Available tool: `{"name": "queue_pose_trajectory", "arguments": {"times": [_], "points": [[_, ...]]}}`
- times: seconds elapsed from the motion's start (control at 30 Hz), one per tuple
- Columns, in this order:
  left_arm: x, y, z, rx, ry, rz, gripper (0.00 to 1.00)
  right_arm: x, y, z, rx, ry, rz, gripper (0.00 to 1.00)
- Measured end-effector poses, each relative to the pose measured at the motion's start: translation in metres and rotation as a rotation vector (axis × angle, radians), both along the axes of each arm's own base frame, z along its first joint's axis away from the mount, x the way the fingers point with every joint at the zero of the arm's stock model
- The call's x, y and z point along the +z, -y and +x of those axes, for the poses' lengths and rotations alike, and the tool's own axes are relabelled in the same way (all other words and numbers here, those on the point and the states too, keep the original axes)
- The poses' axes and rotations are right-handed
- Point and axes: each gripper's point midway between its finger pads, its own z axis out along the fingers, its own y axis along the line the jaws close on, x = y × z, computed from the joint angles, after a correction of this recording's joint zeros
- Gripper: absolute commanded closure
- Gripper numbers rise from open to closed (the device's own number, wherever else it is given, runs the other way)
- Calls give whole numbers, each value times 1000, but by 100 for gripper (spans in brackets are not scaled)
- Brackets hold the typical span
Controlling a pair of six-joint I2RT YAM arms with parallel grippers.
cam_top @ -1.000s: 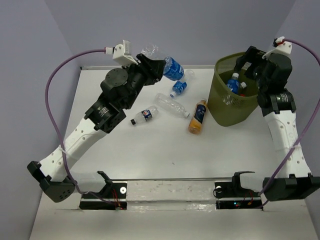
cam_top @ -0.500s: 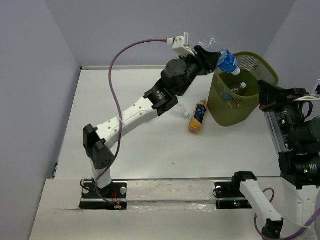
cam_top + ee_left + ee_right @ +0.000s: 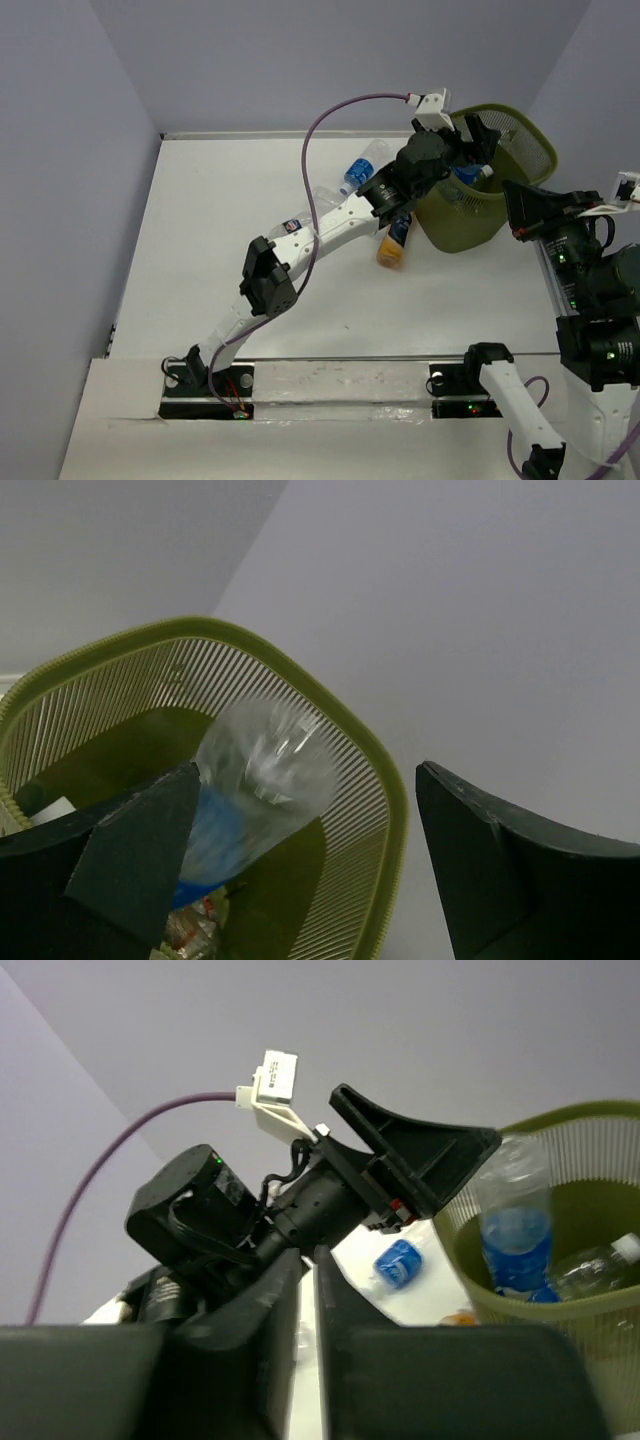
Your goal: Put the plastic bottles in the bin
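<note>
Now my left hand (image 3: pixel 307 780) hangs over the bin (image 3: pixel 455 215), which stands at the far right of the desk (image 3: pixel 200 230). Its fingers (image 3: pixel 130 850) are wide apart and hold nothing. Below them a blue bottle (image 3: pixel 255 780) is inside the rim. It is blurred, with its clear end up and the blue label lower. From the right wrist view it stands nearly upright in the bin, free of the hand. Beside it, deeper in the bin, lies a clear bottle (image 3: pixel 600 1260) with a white cap.

Some bottles are on the desk, outside the bin. A second blue one (image 3: pixel 360 170) lies near the back edge, left of the bin. An orange bottle (image 3: pixel 395 245) lies just beside the bin's left wall, partly under my left arm. A small bottle (image 3: pixel 293 228) is half hidden by the same arm, well apart from the bin.

My right hand (image 3: pixel 308 1290) is near the right side of the bin and points toward it. Its fingers are almost together, with nothing between them.
</note>
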Motion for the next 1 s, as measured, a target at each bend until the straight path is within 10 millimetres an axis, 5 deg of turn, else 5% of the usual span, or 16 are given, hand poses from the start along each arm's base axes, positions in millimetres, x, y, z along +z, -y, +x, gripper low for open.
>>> {"name": "queue_pose_trajectory", "arguments": {"times": [0.03,0.27,0.37,0.43,0.57,0.6,0.67,0.73,0.8,0.9,1.0], "points": [[-2,0,1,1,1,12,1,1,-1,-2,6,3,1,51],[16,-30,3,45,84,143,1,-8,-18,0,107,-38,-27,23],[36,-90,-14,99,108,250,1,-19,-31,7,188,-80,-26,18],[61,-149,-34,157,132,261,1,-31,-39,14,237,-113,-13,17],[66,-268,-77,282,116,249,1,-71,-64,35,359,-234,39,13],[59,-277,-77,297,104,265,1,-81,-71,40,374,-266,44,13],[30,-327,-81,382,52,295,1,-105,-103,43,456,-347,34,12],[-16,-357,-75,439,-23,381,1,-126,-138,42,517,-400,3,10],[-86,-386,-63,497,-145,534,1,-149,-167,37,550,-438,-34,7],[-172,-408,-57,510,-302,742,1,-181,-179,51,462,-475,-68,0],[-230,-412,-66,446,-408,911,1,-222,-167,77,282,-522,-108,0]]}}
